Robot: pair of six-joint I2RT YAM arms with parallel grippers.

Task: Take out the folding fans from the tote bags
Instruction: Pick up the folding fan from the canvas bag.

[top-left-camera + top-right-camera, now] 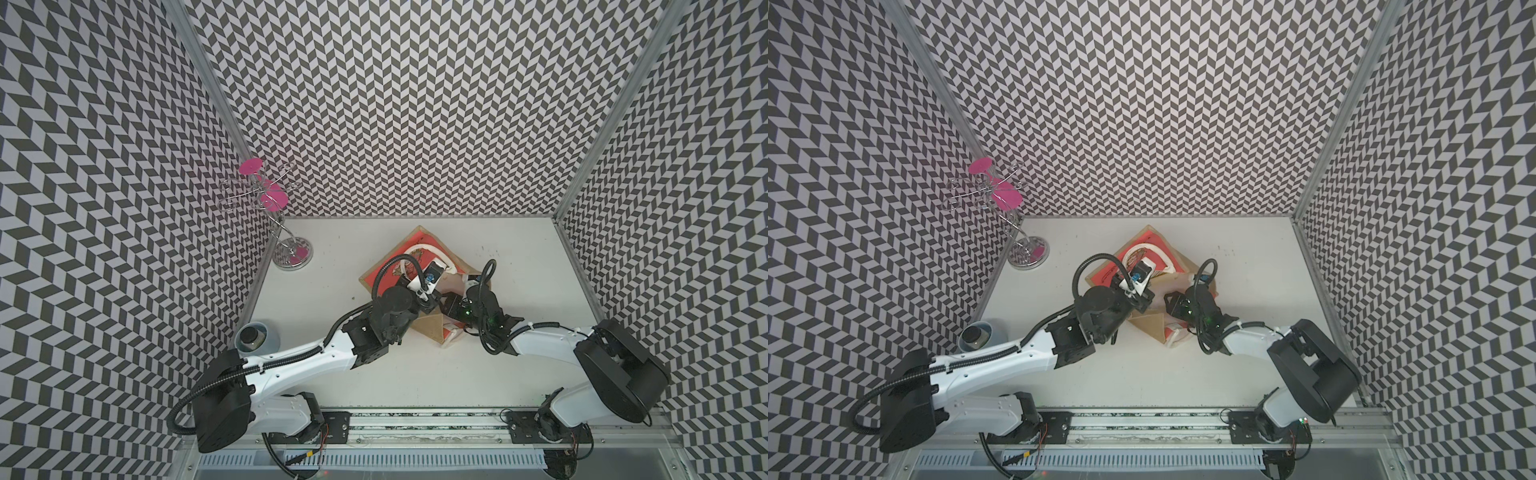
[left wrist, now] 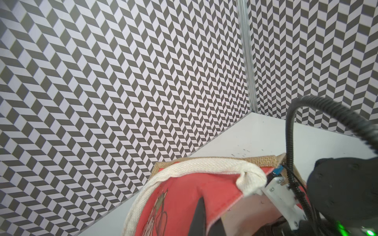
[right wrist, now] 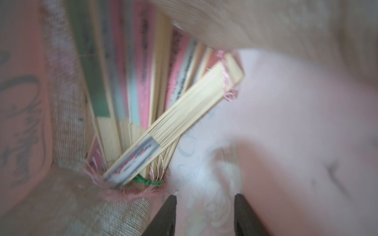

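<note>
Inside the tote bag [image 1: 384, 272], the folding fans [image 3: 173, 114] sit packed, none out on the desk [image 1: 415, 374]; your right jaws gape empty over them, left jaws pinch the bag's red wall.

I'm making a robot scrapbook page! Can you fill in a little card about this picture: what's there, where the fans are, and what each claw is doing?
Bag: tan and red bag, white rope handles, middle of the table
Fans: a bunch of closed fans, inside the bag
Left claw: left claw shut, seems to pinch the bag's red side
Right claw: right claw open, inside the bag, holding nothing
Also there: wire stand with pink discs, grey cup
</note>
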